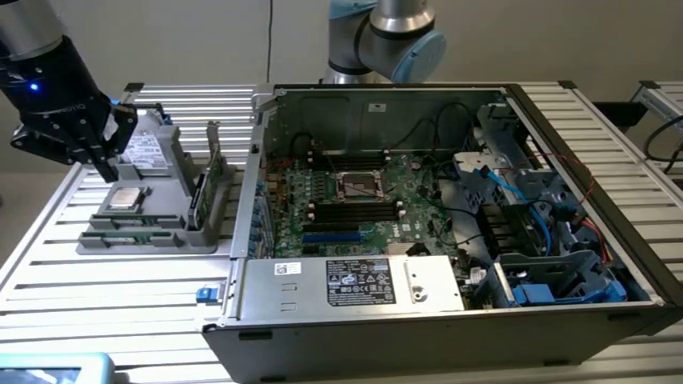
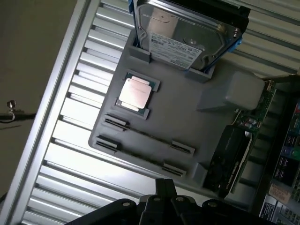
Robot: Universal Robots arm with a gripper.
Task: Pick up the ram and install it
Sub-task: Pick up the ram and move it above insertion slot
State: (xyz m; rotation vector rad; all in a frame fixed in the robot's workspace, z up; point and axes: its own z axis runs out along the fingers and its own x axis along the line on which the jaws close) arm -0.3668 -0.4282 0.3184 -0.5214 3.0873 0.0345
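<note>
The ram point(image 2: 147, 135) is a thin stick standing on edge between two clips of a grey parts holder point(image 2: 187, 122). The holder point(image 1: 160, 240) sits on the slatted table at the exterior view's left, beside the open computer case point(image 1: 449, 240). My black gripper point(image 1: 109, 170) hangs above the holder's back left part, near the processor point(image 1: 126, 198). It is clear of the ram. In the wrist view its fingers point(image 2: 164, 186) are pressed together with nothing between them. The motherboard point(image 1: 353, 200) lies in the case with long black memory slots point(image 1: 353, 212) beside its socket.
The holder also carries a hard drive point(image 2: 185, 35), a processor point(image 2: 136, 92) and an upright graphics card point(image 2: 234, 154). Cables, a blue drive cage point(image 1: 555, 284) and the power supply point(image 1: 357, 284) crowd the case. The case's left wall point(image 1: 256, 176) rises between holder and motherboard.
</note>
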